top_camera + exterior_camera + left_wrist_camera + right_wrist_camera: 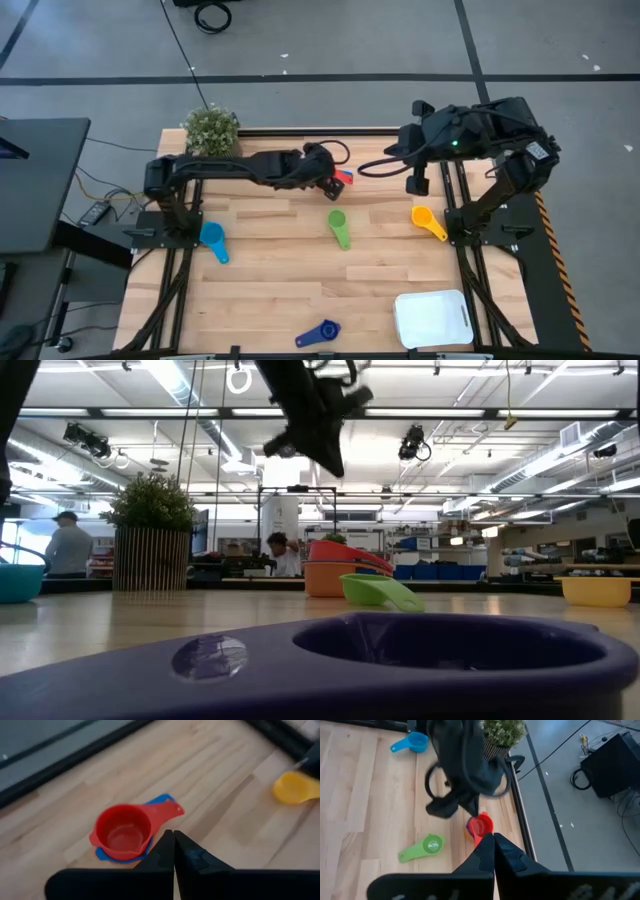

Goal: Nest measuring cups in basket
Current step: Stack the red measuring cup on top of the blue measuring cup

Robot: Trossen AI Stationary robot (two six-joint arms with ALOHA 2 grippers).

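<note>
Overhead, we see the left gripper (330, 183) hovering at the far edge over the red cup (343, 178), while the basket (432, 319) sits near-right and the right gripper (417, 184) waits far-right. Wrist views show us both grippers' jaws pressed together, empty, the red cup (124, 830) stacked on a blue one (159, 800).
</note>
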